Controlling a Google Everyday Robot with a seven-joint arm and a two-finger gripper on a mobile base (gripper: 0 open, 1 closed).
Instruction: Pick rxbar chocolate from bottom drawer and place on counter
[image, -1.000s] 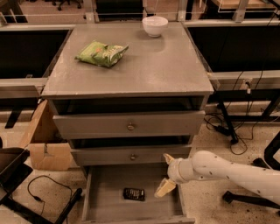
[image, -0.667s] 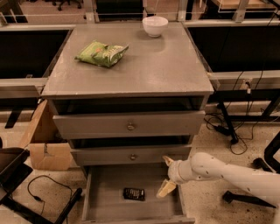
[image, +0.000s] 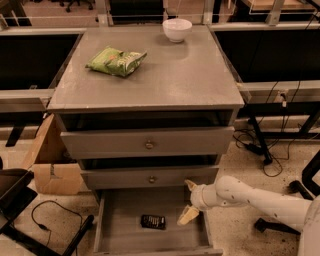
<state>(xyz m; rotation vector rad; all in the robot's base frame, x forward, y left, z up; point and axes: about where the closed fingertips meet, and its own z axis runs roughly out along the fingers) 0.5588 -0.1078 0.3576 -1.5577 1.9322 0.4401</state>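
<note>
The rxbar chocolate is a small dark bar with pale lettering, lying flat on the plank floor of the open bottom drawer, near its middle. My gripper hangs at the drawer's right side, just right of the bar and above the drawer floor. Its two pale fingers are spread apart, one up near the middle drawer front and one pointing down into the drawer. It holds nothing. The white arm comes in from the lower right. The counter is the grey cabinet top above.
A crinkled green snack bag lies on the counter's left and a white bowl stands at its back edge. Two upper drawers with brass knobs are shut. A cardboard box and cables lie on the floor to the left.
The gripper has shifted slightly left, toward the bar. The bar and drawer have not moved.
</note>
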